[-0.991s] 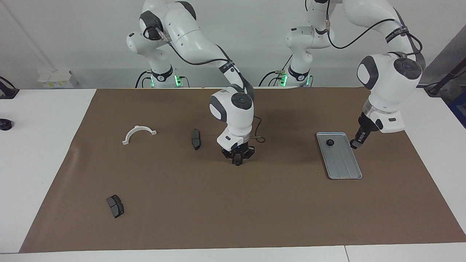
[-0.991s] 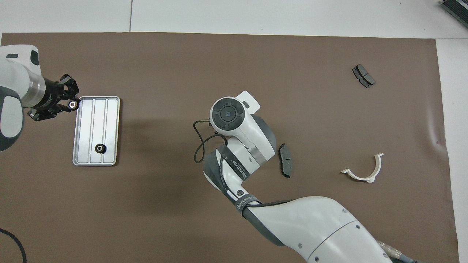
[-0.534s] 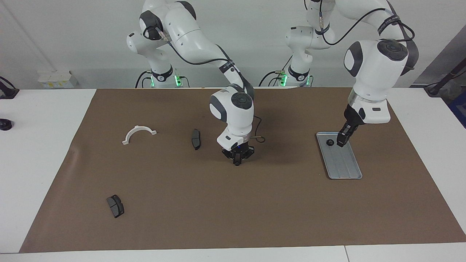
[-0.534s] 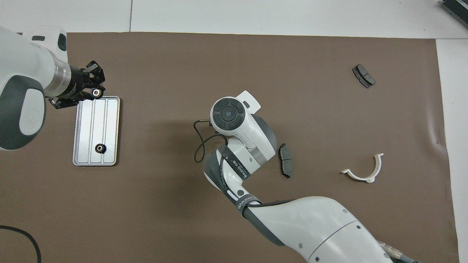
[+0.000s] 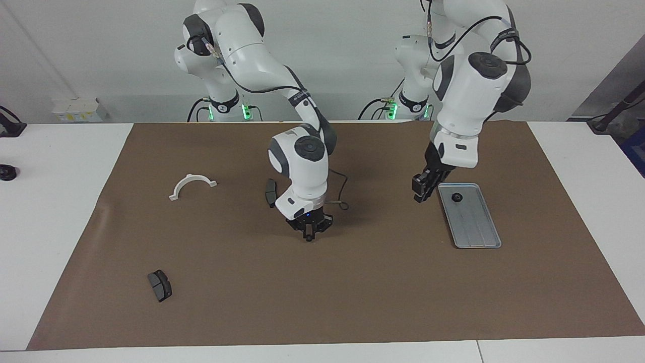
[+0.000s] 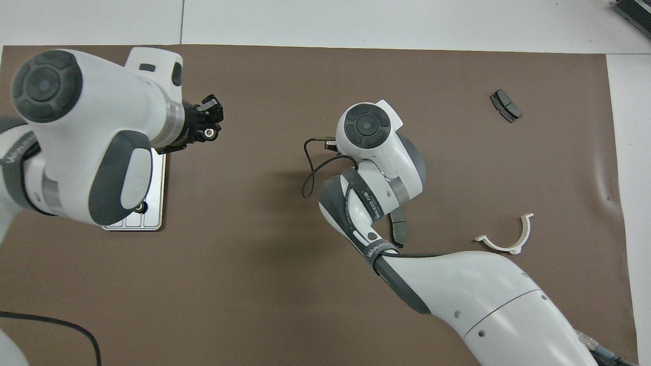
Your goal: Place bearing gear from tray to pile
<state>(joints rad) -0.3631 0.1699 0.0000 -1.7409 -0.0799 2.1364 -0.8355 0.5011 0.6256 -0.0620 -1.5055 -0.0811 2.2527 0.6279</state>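
Observation:
The silver-grey tray (image 5: 476,229) lies toward the left arm's end of the table, with one black bearing gear (image 5: 457,197) in its end nearer the robots. In the overhead view the left arm covers most of the tray (image 6: 157,198). My left gripper (image 5: 420,195) hangs over the brown mat just beside the tray, shut on a second bearing gear (image 6: 209,133) with a bright centre. My right gripper (image 5: 308,235) is low over the middle of the mat, fingers partly closed, most likely on something hard to see. The pile is out of view.
One dark brake pad (image 5: 271,192) lies beside the right arm's wrist and another (image 5: 159,285) farther from the robots toward the right arm's end. A white half-ring bracket (image 5: 192,184) lies near that end too. A thin cable (image 6: 311,170) loops from the right wrist.
The left arm carried its gear across the tray toward the table's middle. The right gripper shifted a little away from the robots and toward the right arm's end, closing partway.

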